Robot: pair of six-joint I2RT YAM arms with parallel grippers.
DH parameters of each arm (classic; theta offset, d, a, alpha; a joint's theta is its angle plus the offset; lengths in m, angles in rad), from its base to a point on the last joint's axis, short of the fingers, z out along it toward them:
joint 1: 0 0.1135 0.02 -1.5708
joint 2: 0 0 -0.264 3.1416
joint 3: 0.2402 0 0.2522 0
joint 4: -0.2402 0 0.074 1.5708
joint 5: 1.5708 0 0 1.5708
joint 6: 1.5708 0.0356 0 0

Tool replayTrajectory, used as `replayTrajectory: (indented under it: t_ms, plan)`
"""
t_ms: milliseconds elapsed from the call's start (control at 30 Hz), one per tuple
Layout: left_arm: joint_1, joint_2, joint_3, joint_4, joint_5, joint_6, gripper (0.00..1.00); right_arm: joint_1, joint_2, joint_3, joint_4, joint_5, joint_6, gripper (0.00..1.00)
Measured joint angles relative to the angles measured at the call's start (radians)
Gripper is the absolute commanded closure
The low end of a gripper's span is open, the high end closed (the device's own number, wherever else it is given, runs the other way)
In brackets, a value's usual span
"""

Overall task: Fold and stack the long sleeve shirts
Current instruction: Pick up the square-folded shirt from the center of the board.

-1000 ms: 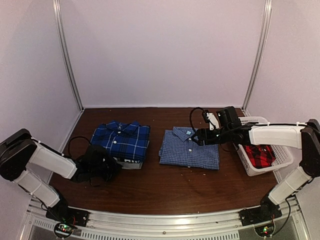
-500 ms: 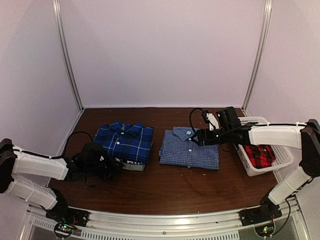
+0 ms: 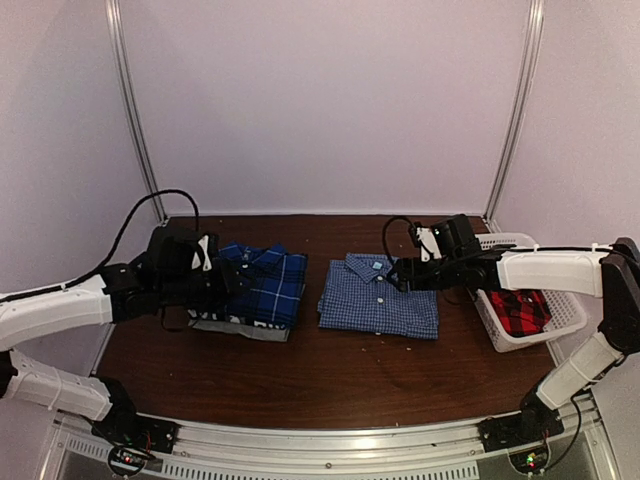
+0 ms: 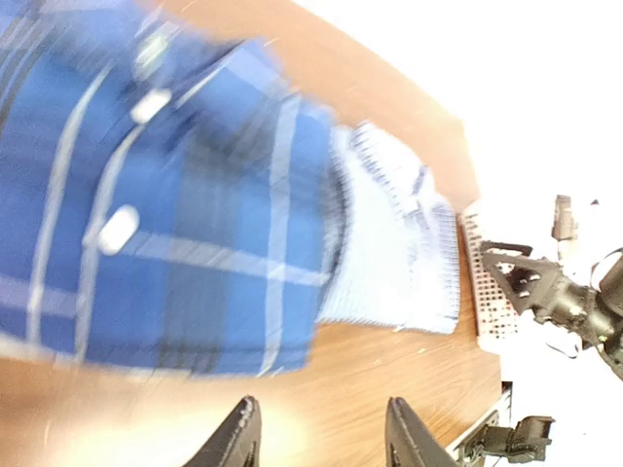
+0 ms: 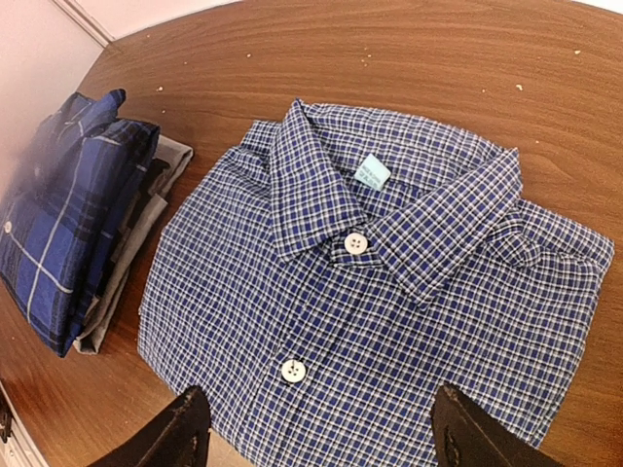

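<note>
R fingers, wide open & empty, hang just over check shirt, collar far; L fingers part-open, empty.

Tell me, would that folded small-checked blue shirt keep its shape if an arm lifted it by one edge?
Probably not: the fine-check shirt is thin cloth in folded layers, so it would likely droop and unfold. It looks light. Pushed, it might bunch rather than slide on the table.
</note>
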Motion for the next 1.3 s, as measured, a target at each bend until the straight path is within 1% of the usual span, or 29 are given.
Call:
replayTrajectory:
  t_ms: [200,367,533,633,700,833,1000,1133,1300]
  plan:
    - [-0.002,0.204,0.243,-0.018,0.041,0.201,0.50,0.000,-0.016,0.000,-0.017,0.050,0.029,0.20]
    - [-0.003,0.431,0.476,-0.048,0.092,0.341,0.50,0.000,-0.053,-0.008,-0.027,0.087,0.058,0.20]
    - [-0.002,0.642,0.672,-0.060,0.138,0.429,0.52,-0.005,-0.080,-0.024,-0.044,0.122,0.087,0.20]
    - [0.001,0.761,0.768,-0.073,0.168,0.463,0.60,-0.011,-0.093,-0.042,-0.050,0.135,0.101,0.20]
    - [0.005,0.821,0.808,-0.072,0.193,0.475,0.66,-0.015,-0.094,-0.050,-0.052,0.138,0.112,0.20]
    - [0.024,0.937,0.882,-0.076,0.243,0.490,0.71,-0.026,-0.092,-0.055,-0.060,0.142,0.119,0.20]
    - [0.059,1.039,0.927,-0.077,0.270,0.499,0.73,-0.040,-0.086,-0.062,-0.059,0.148,0.132,0.20]
    - [0.085,1.083,0.929,-0.082,0.275,0.506,0.75,-0.057,-0.070,-0.074,-0.059,0.150,0.135,0.20]
    - [0.101,1.101,0.941,-0.103,0.282,0.516,0.76,-0.075,-0.029,-0.077,-0.059,0.151,0.135,0.20]
